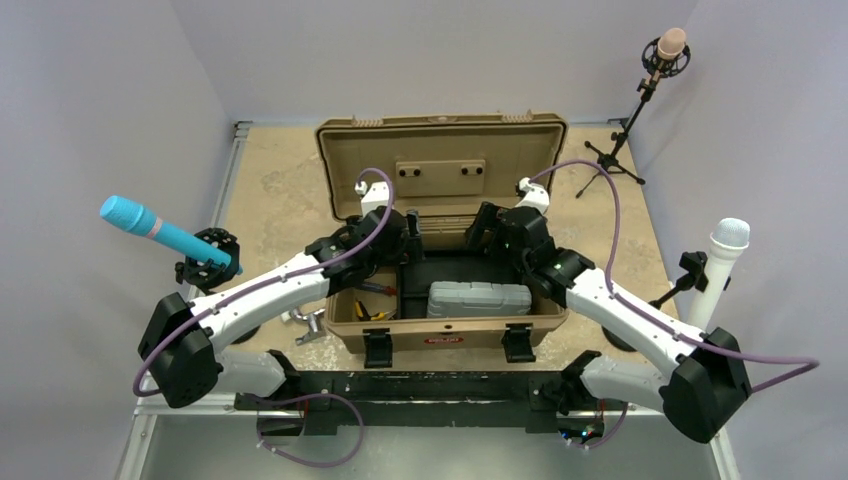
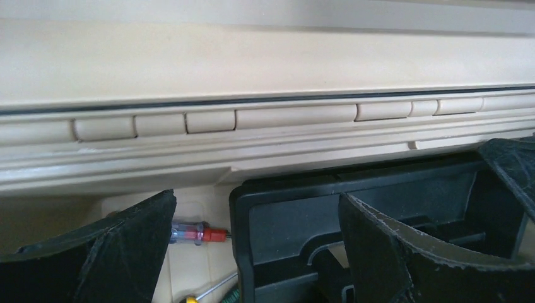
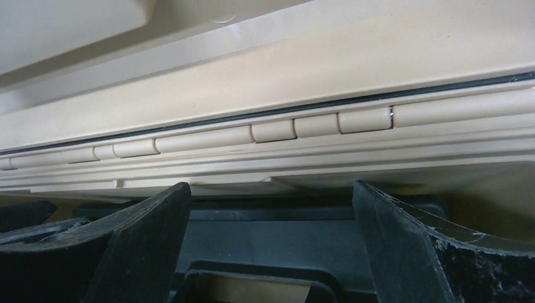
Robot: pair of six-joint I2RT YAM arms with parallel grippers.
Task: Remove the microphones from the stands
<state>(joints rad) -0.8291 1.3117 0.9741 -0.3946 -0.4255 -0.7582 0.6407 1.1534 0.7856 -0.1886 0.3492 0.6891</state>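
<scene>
Microphones sit at three spots around the table. A blue microphone (image 1: 150, 228) is clipped in a black holder (image 1: 212, 256) at the left of the overhead view. A white microphone (image 1: 722, 262) stands upright in a black mount (image 1: 692, 270) at the right edge. A pinkish microphone (image 1: 671, 44) tops a tripod stand (image 1: 620, 140) in the upper right corner — all three are well apart from both arms.

Both arms reach into the open tan case (image 1: 440, 338) at the centre. The left gripper (image 2: 255, 202) has its jaws spread wide with nothing between them. Its wrist view shows the case hinge (image 2: 284, 117) across the middle, a black tray (image 2: 284, 221) below and a screwdriver (image 2: 197, 233) at lower left. The right gripper (image 3: 271, 189) is likewise wide apart and empty — facing the same hinge line. A grey box (image 1: 478, 298) lies in the case's lower middle.
</scene>
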